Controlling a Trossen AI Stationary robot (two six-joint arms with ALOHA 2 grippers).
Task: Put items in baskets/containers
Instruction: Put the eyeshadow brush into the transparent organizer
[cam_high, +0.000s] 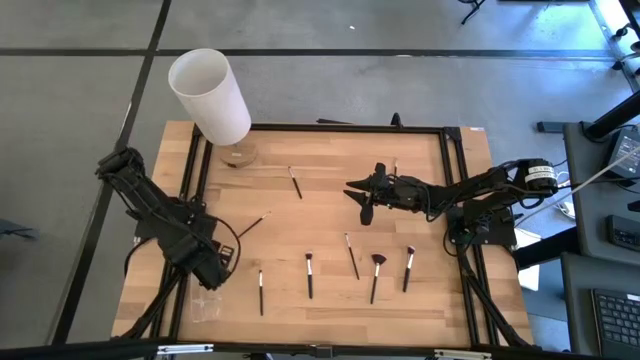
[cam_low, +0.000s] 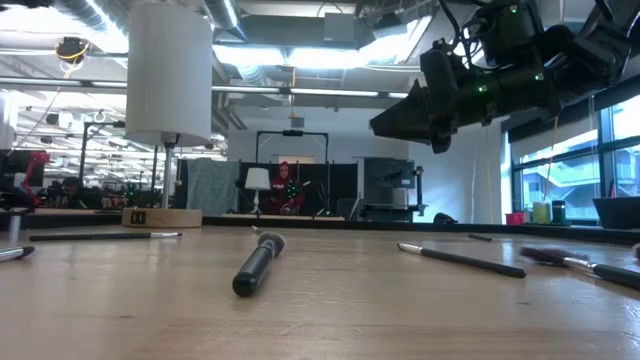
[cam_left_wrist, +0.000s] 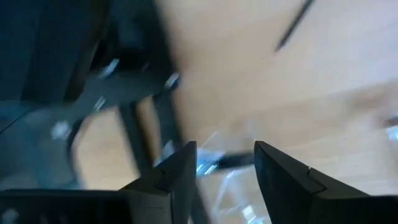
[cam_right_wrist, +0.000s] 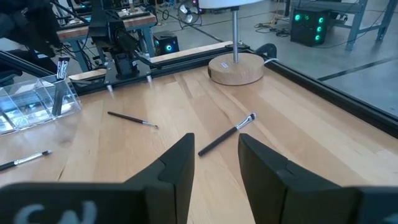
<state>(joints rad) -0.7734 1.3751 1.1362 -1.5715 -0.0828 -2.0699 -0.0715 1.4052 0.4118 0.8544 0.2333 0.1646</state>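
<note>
Container: the clear plastic container (cam_high: 205, 306) sits at the table's 7 o'clock corner, just inside the black frame rail; a dark brush handle (cam_left_wrist: 233, 160) lies across it in the left wrist view.
Left gripper: the left gripper (cam_high: 214, 270) hangs just above the container, at its 12 o'clock; its two dark fingers (cam_left_wrist: 180, 177) stand apart with nothing between them, the container showing in the gap.
Right gripper: the right gripper (cam_high: 362, 196) is raised over the table's centre-right, about 2 o'clock from the middle; its fingers (cam_right_wrist: 177, 171) are parted a moderate way and hold nothing.
Brushes, front row: a dark brush (cam_high: 260, 292), a white-tipped brush (cam_high: 309, 275), a thin pale-tipped brush (cam_high: 351, 256), the fan brush (cam_high: 376, 275) and a reddish-tufted brush (cam_high: 408, 268) lie spaced apart from 7 o'clock round to 4 o'clock.
Brushes, farther back: one thin brush (cam_high: 252, 224) lies at 9 o'clock near the left arm; another brush (cam_high: 295, 181) lies at 11 o'clock, also seen just past the right gripper's fingers.
White cylinder: a tall white cylinder (cam_high: 210, 96) on a round wooden base (cam_high: 238, 155) stands at the 11 o'clock corner.
Writing: none can be read anywhere in view.
Edges: a black frame (cam_high: 330, 127) rims the wooden table (cam_high: 330, 215).
Open room: bare wood between the two arms and along the 6 o'clock edge.
Background: a person (cam_low: 286, 187) in red sits far off in the room.
</note>
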